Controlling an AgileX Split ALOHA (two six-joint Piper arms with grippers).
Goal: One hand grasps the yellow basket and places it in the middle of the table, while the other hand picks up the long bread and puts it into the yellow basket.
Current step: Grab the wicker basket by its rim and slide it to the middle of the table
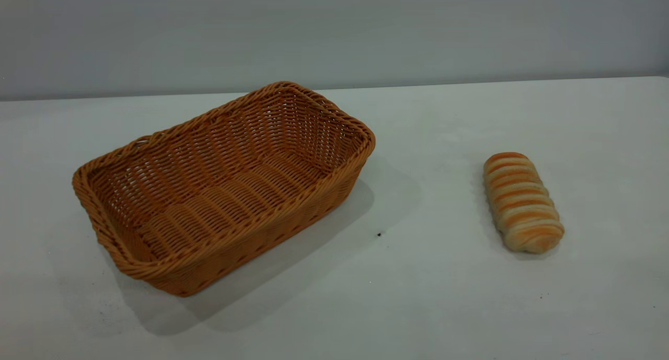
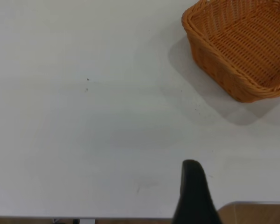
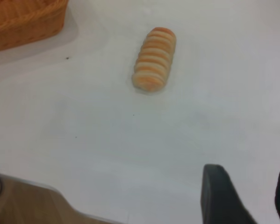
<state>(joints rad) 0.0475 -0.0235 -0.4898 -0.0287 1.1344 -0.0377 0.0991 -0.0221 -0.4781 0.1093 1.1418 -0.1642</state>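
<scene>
I have the yellow basket (image 1: 225,187) sitting empty on the table (image 1: 428,297), left of centre in the exterior view, angled so one short end faces the near left corner. The long bread (image 1: 522,202) lies flat on the table well apart to its right, nothing touching it. Neither arm shows in the exterior view. Left wrist view: only one dark finger (image 2: 194,193) of my left gripper pokes in at the frame edge, over bare table near its front edge; the basket (image 2: 242,46) is far ahead of that finger and off to one side, no contact. The left fingers are spread, though just one shows. Right wrist view: right gripper (image 3: 249,196) has two dark fingers (image 3: 219,196) with a clear gap of bare table between them, so spread, holding nothing. The bread (image 3: 154,58) lies well ahead of those fingertips, offset sideways, with the basket corner (image 3: 27,21) farther beyond it.
</scene>
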